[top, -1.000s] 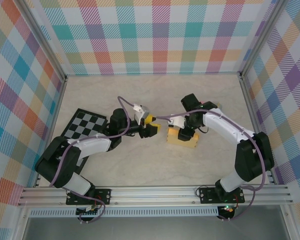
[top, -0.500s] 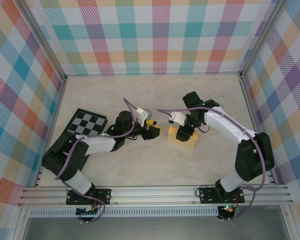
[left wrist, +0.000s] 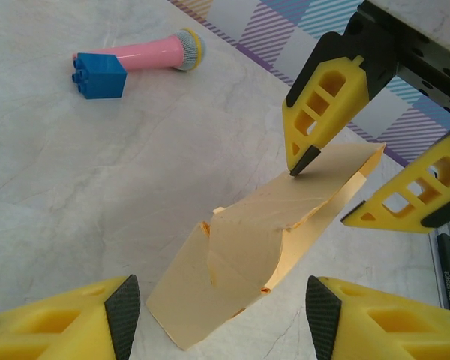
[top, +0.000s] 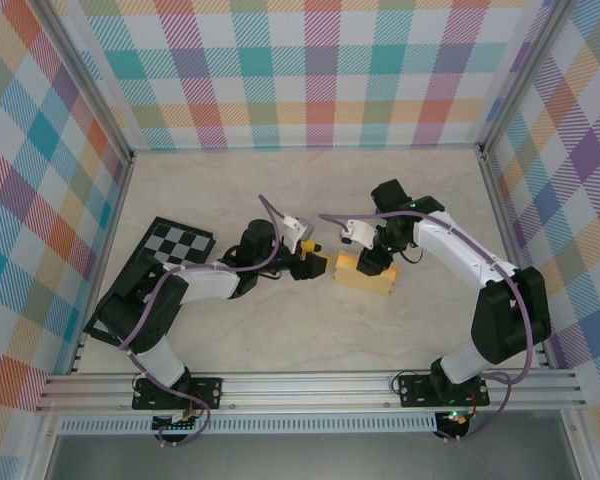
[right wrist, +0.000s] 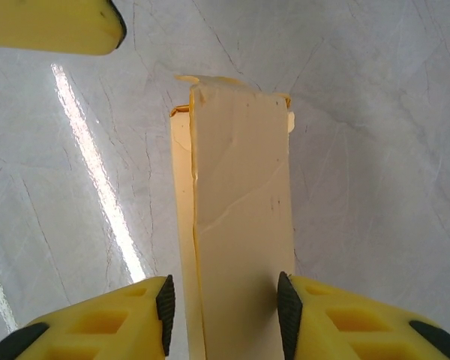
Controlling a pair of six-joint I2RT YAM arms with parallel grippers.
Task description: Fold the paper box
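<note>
No writing, label, brand, number or sign can be read anywhere. The paper box (right wrist: 240, 225) is plain yellow-orange card marked only by creases and a few dark specks. Left of the paper box on the tabletop, the checkered board (top: 175, 245) bears only black and white squares.

Both arms reach inward; left gripper (left wrist: 221, 307) spread wide; right gripper (right wrist: 221, 300) partly open.

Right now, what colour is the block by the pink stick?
The block is blue, best seen in the left wrist view.
</note>
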